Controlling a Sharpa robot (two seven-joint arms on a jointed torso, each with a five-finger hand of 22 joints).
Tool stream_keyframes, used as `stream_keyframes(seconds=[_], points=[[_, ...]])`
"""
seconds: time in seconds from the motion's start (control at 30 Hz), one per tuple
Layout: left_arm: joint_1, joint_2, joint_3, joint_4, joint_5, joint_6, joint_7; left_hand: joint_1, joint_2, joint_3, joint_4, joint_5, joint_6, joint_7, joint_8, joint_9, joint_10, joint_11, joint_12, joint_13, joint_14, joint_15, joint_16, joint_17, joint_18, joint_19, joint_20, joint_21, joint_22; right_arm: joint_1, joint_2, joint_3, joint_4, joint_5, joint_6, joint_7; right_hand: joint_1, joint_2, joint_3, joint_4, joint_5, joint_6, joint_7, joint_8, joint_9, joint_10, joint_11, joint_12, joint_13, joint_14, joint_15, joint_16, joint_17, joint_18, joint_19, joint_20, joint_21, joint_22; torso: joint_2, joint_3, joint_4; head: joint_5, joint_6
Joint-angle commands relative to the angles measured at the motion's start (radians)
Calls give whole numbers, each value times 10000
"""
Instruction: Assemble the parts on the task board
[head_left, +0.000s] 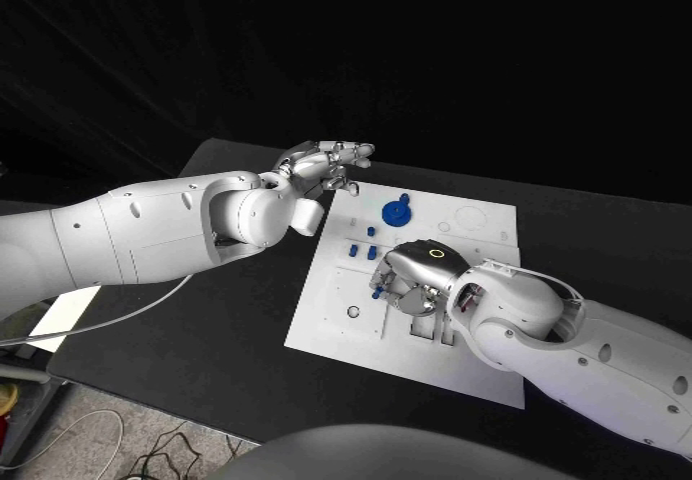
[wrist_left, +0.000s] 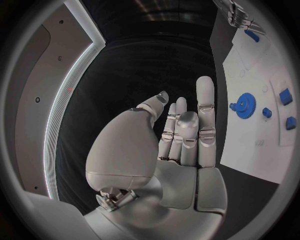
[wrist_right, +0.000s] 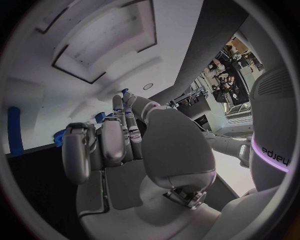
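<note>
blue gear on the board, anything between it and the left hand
Nothing visible does. The left hand hovers open past the task board's far left corner, and the blue gear lies on bare white board beside it. The right hand works nearer the robot, out of that path.

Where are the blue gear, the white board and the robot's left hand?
Blue gear (head_left: 395, 212), head view, its round face.
Board (head_left: 325, 325), head view, bare near corner.
Left hand (wrist_left: 181, 135), left wrist view, base of its fingers.

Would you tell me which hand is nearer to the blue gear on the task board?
Left. The left hand hovers just beyond the blue gear, off the board's edge; the right hand is farther, over the board's middle.
</note>
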Motion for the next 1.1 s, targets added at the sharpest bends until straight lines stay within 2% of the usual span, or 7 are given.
stream_keyframes(seconds=[0.03,0.3,0.67,0.93,1.0,1.1], points=[[11,4,5,5,-43,158,36,120,-4,-3,-51,67,-77,23,31,9,-47,2,35,4,3,48,40,-11,79,5,97,-44,7,-30,-29,-23,23,-111,163,-15,-65,-6,-6,22,-7,60,-24,28,17,12,-20,-51,3,348,-37,59,0,-38,532,-80,28,563,0,5,-8,9,-15],[11,11,5,-10,-43,176,23,120,-4,-3,-51,67,-77,23,31,9,-47,2,35,4,3,48,40,-11,79,5,97,-44,7,-31,-22,-23,71,-131,112,-10,-68,0,-13,23,-12,58,-20,26,18,12,-17,-54,4,346,-36,51,-14,-38,532,-81,29,564,0,0,-2,-17,4],[12,3,5,9,-43,164,5,120,-6,1,-57,67,-108,30,52,10,-75,9,58,-1,-2,55,40,-19,80,0,103,-56,-1,-29,67,-48,29,-221,803,-255,-163,-46,-140,52,-47,52,-20,16,23,4,-6,-73,6,339,-26,46,-36,-36,525,-78,19,550,3,-8,-4,-46,-10],[16,-9,5,22,-43,168,-11,120,-6,1,-57,67,-108,30,52,10,-75,9,58,-1,-2,55,40,-19,80,0,103,-56,-1,-27,147,-77,-31,-260,774,-332,-276,-107,-284,101,-38,-14,-15,-19,12,-63,9,-110,-6,316,-14,-6,-118,-25,503,-72,-21,490,-2,-8,5,-56,-46],[16,-14,5,24,-43,169,-16,120,-6,1,-57,67,-108,30,52,10,-75,9,58,-1,-2,55,40,-19,80,0,103,-56,-1,-27,155,-83,-46,-261,652,-337,-341,-158,-354,131,-19,-138,22,-57,-17,-206,48,-147,-38,307,15,-18,-139,-18,490,-59,-46,453,-3,-6,1,-50,-53],[17,-22,5,28,-43,170,-27,124,-6,4,-62,67,-122,33,60,10,-88,12,65,-3,-6,57,37,-28,82,-4,105,-64,-7,-27,156,-88,-76,-255,409,-337,-462,-305,-461,187,27,-570,199,-78,-121,-1028,244,-171,-174,272,180,-100,-265,8,434,32,-157,284,-1,-6,-6,-42,-59]])
